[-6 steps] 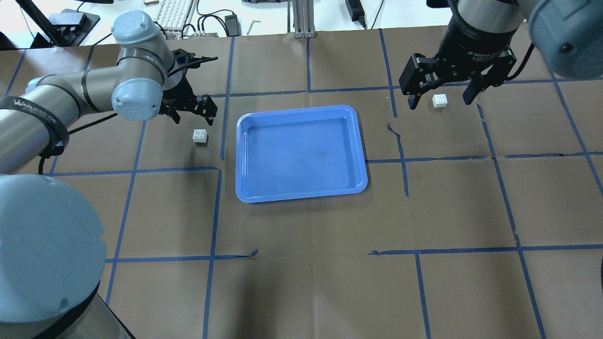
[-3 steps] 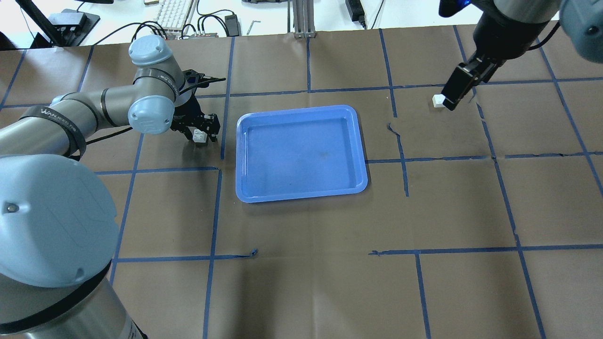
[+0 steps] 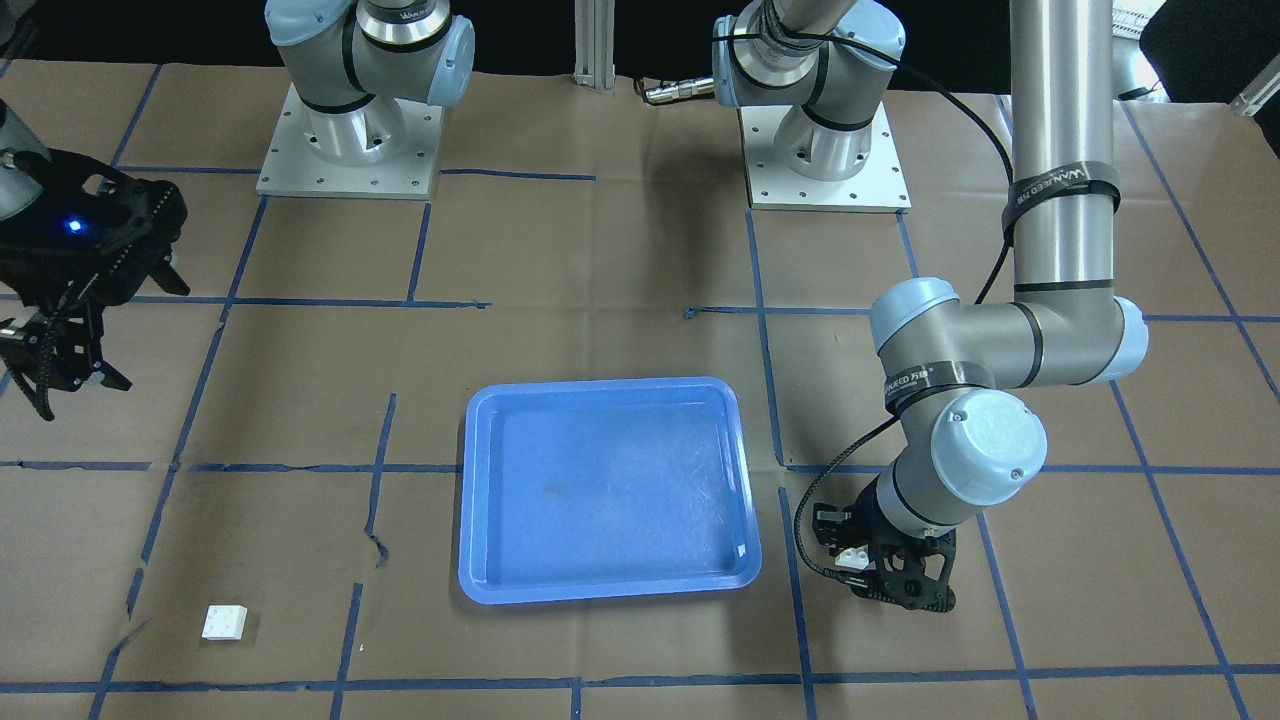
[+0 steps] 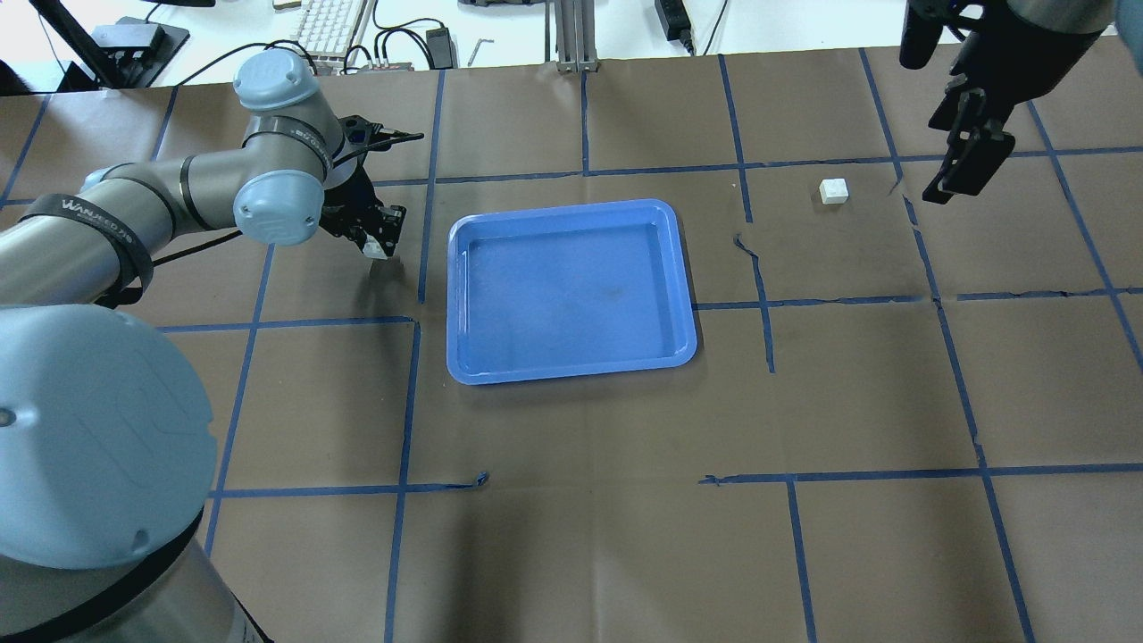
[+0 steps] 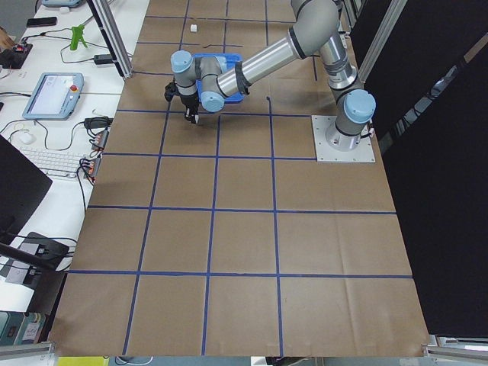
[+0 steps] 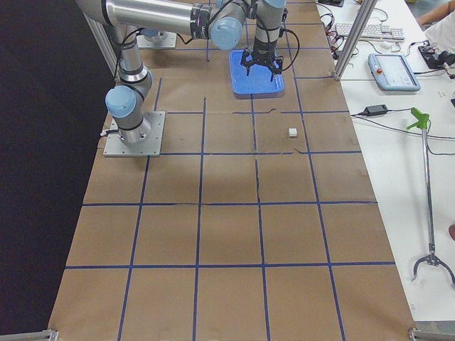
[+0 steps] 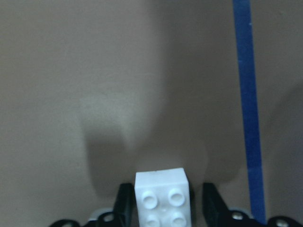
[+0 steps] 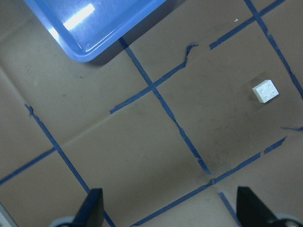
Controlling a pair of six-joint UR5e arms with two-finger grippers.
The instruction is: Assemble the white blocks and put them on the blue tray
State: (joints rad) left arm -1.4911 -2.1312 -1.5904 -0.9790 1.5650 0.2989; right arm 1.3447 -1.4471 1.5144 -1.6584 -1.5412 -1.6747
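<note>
My left gripper (image 4: 376, 239) is shut on one white block (image 4: 375, 249) just left of the blue tray (image 4: 566, 207). The left wrist view shows this block (image 7: 163, 197) studs up between the fingers, held a little above the paper. It also shows in the front view (image 3: 852, 557). The second white block (image 4: 833, 191) lies alone on the table at the far right, also seen in the right wrist view (image 8: 265, 91) and in the front view (image 3: 224, 622). My right gripper (image 4: 951, 179) is open, empty and raised to the right of that block. The tray holds nothing.
Brown paper with a blue tape grid covers the table (image 4: 589, 500). Torn tape (image 4: 748, 250) lies between the tray and the right block. Both arm bases (image 3: 350, 140) stand at the robot's side. A keyboard and cables (image 4: 330, 27) lie beyond the far edge.
My left gripper came down over the left block, shut on it and lifted it slightly. My right gripper turned, then moved right, away from its block, which stays on the table.
</note>
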